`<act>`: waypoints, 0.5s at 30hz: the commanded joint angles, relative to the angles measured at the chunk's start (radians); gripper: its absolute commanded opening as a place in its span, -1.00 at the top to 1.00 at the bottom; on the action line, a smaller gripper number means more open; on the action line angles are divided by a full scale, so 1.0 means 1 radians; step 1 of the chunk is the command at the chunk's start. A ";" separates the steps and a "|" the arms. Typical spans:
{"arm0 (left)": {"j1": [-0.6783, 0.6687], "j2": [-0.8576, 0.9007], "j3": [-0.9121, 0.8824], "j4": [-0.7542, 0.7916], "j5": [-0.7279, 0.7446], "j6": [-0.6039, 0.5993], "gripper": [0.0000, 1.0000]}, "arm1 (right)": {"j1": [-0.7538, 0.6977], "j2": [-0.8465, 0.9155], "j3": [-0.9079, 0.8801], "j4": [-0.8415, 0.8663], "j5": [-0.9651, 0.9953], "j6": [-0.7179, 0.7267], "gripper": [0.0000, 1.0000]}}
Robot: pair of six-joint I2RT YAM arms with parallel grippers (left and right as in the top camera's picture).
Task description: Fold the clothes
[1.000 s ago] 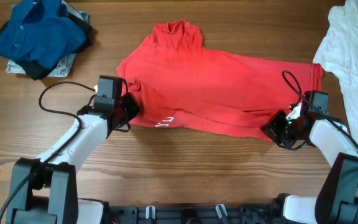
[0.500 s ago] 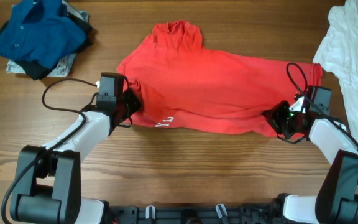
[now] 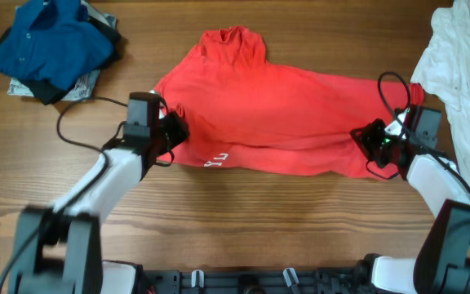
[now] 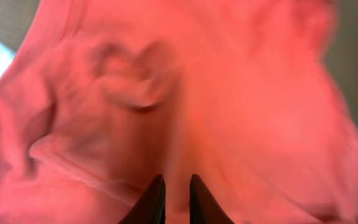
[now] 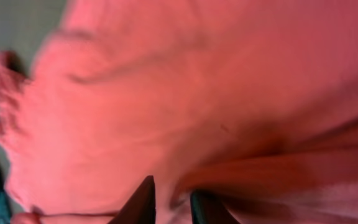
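**Ana:** The red T-shirt [image 3: 284,114] lies mid-desk, its long axis running left to right and its collar towards the left. There is an arm at each end of the near side.

**Ben:** The left gripper [image 4: 174,200] has its jaws narrow, and a crease of red cloth runs straight up from the gap. It looks empty to me. The right gripper [image 5: 170,200] is the same, narrow with nothing between the tips.

**Ana:** So each arm is nearest its own end, and the body of the shirt lies beyond both, towards the far edge. I'd judge any fold has to carry the near side away from the arms, across the short axis.

**Ben:** And the count?

**Ana:** I see one red shirt, one blue shirt [image 3: 47,41] bunched at the far-left corner, and one white garment [image 3: 455,73] draped along the right edge. Both are well apart from the grippers. Something dark and something patterned sit under the blue one, but I can't tell what.

**Ben:** And two grippers, both over the red.
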 commanded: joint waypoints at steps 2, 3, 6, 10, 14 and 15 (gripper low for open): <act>-0.001 -0.188 0.005 -0.085 0.029 0.068 0.58 | 0.002 -0.159 0.132 -0.085 -0.069 -0.043 0.24; -0.002 -0.196 0.005 -0.136 0.030 0.065 0.34 | 0.003 -0.212 0.144 -0.124 -0.105 -0.044 -0.09; -0.002 -0.167 0.004 -0.232 0.040 0.057 0.21 | 0.003 -0.280 0.144 -0.165 -0.095 -0.052 -0.90; -0.069 -0.148 0.004 -0.208 0.145 0.058 0.48 | 0.035 -0.243 0.144 -0.272 -0.095 -0.113 -0.80; -0.326 -0.134 0.004 -0.068 0.047 -0.029 0.63 | 0.185 -0.185 0.144 -0.296 -0.090 -0.089 0.12; -0.364 -0.119 0.004 -0.053 -0.002 -0.071 0.72 | 0.222 -0.171 0.143 -0.294 -0.080 -0.060 0.20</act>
